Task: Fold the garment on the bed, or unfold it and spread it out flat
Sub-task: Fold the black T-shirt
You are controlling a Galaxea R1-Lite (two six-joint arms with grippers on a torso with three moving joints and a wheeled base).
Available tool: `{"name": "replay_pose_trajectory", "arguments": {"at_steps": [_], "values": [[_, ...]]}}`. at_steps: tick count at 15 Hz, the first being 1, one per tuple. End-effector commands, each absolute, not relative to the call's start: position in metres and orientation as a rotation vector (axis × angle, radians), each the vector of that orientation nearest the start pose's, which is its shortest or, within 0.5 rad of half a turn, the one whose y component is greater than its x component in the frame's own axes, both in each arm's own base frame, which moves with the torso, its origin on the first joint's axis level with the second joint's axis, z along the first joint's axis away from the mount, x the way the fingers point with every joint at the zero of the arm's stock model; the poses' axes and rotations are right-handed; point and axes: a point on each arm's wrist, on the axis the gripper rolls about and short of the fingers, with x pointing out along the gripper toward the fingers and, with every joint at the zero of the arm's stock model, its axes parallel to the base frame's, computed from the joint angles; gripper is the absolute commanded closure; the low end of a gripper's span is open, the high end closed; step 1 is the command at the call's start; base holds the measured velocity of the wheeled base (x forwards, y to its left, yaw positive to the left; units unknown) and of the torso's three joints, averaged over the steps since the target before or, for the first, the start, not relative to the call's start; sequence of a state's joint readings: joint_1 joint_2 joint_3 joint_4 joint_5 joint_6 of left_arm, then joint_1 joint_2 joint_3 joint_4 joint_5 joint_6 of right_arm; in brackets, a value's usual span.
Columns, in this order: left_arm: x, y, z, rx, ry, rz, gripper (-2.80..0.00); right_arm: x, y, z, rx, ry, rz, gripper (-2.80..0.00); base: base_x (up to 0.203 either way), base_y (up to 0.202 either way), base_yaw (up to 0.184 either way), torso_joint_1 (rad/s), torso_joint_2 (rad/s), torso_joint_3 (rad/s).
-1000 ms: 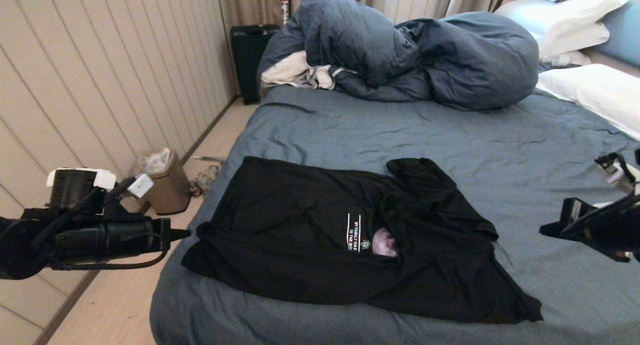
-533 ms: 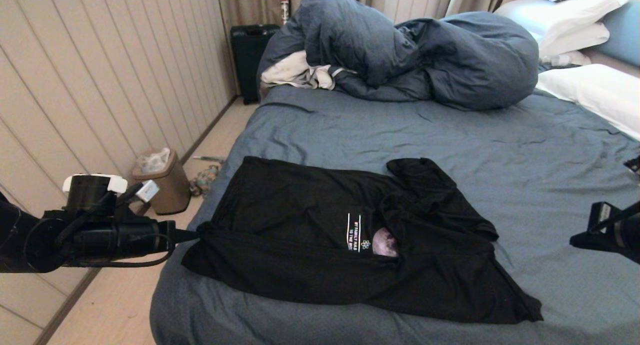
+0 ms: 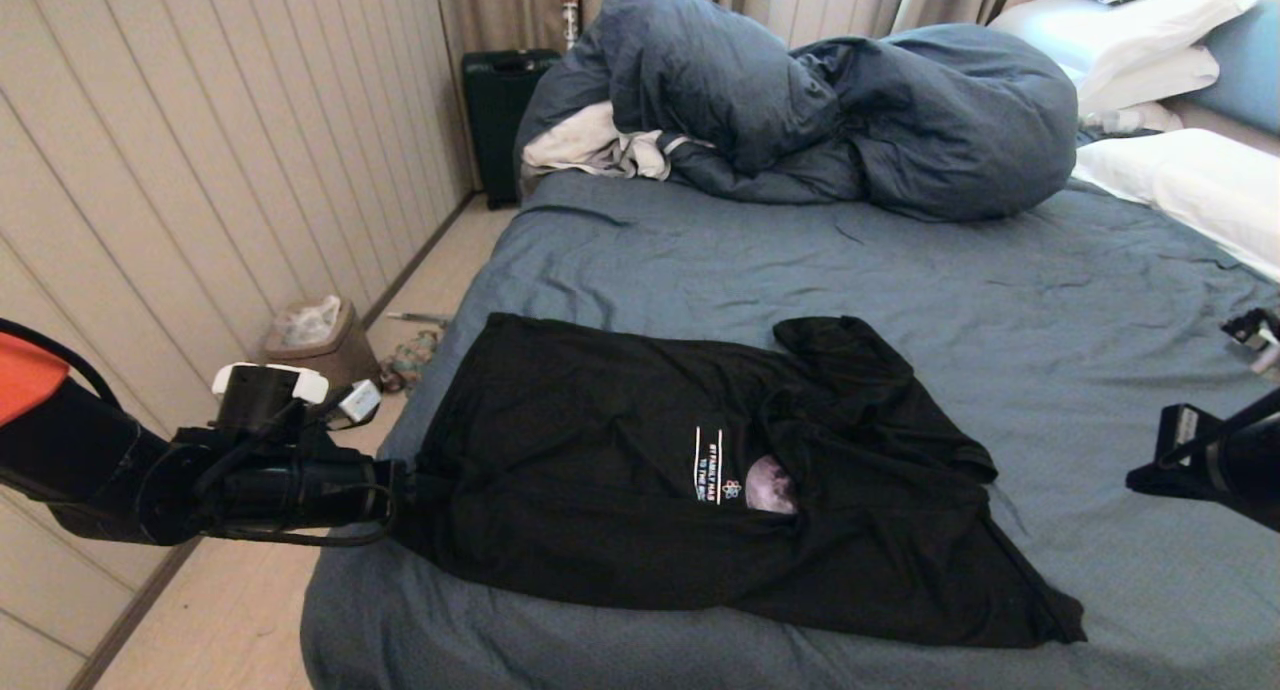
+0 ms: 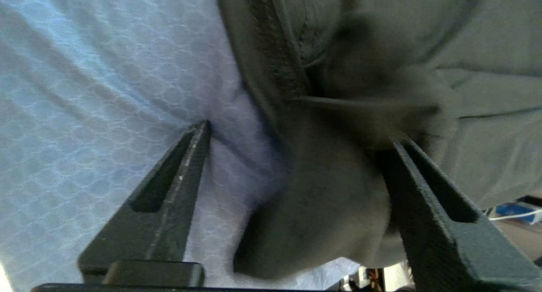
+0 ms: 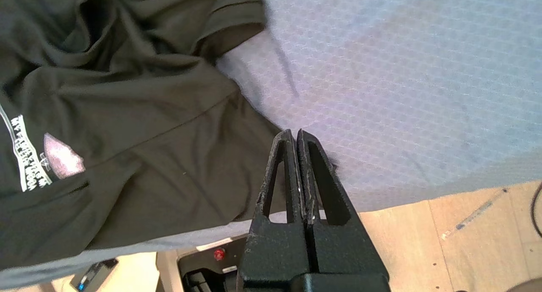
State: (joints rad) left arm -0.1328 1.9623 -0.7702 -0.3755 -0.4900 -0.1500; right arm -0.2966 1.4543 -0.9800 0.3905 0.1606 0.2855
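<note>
bed (image 3: 800, 270): slate-blue sheet; duvet (image 3: 800, 100) heaped; floor (image 3: 240, 620): pale wood

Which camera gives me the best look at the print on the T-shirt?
The head view: the print faces the camera, with the white lettering, side lines and part of the pinkish-purple moon showing on the T-shirt. The right wrist view catches it only at the picture's edge, cut off. The left wrist view shows only plain black fabric.

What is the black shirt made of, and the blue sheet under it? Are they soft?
The black T-shirt looks like thin, matte knit fabric, probably cotton or a blend: it lies limp in soft folds and wrinkles. The blue sheet looks like woven cloth with a fine, quilt-like pattern and shallow creases. Both seem soft.
</note>
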Motion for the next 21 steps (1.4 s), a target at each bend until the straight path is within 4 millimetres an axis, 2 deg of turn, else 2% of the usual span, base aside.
{"name": "replay_pose_trajectory", "arguments": {"at_steps": [1,2,3,10,14,16,17,21], "values": [[0.314,-0.06,0.061,-0.281,0.892,-0.54,-2.8,0.214,-0.062,0.205,0.468,0.834,-0.248,0.0,0.0,0.0,0.0,0.0,0.0,0.0],[0.316,-0.06,0.059,-0.278,0.892,-0.535,-2.8,0.214,-0.061,0.207,0.466,0.829,-0.245,0.0,0.0,0.0,0.0,0.0,0.0,0.0],[0.318,-0.06,0.057,-0.274,0.887,-0.527,0.0,0.213,-0.061,0.207,0.465,0.825,-0.244,0.0,0.0,0.0,0.0,0.0,0.0,0.0],[0.316,-0.058,0.064,-0.273,0.804,-0.495,0.0,0.213,-0.064,0.204,0.374,0.836,-0.222,0.0,0.0,0.0,0.0,0.0,0.0,0.0],[0.3,-0.055,0.071,-0.275,0.743,-0.463,0.0,0.22,-0.069,0.189,0.311,0.904,-0.255,0.0,0.0,0.0,0.0,0.0,0.0,0.0],[0.299,-0.055,0.07,-0.271,0.697,-0.462,0.0,0.223,-0.067,0.178,0.282,0.952,-0.226,0.0,0.0,0.0,0.0,0.0,0.0,0.0],[0.299,-0.055,0.069,-0.278,0.698,-0.459,0.0,0.226,-0.065,0.171,0.278,0.978,-0.209,-2.8,0.0,0.0,0.0,0.0,0.0,0.0],[0.3,-0.055,0.067,-0.28,0.707,-0.456,0.0,0.247,-0.033,0.142,0.19,1.021,-0.071,-2.8,0.0,0.0,0.0,0.0,0.0,0.0]]}}
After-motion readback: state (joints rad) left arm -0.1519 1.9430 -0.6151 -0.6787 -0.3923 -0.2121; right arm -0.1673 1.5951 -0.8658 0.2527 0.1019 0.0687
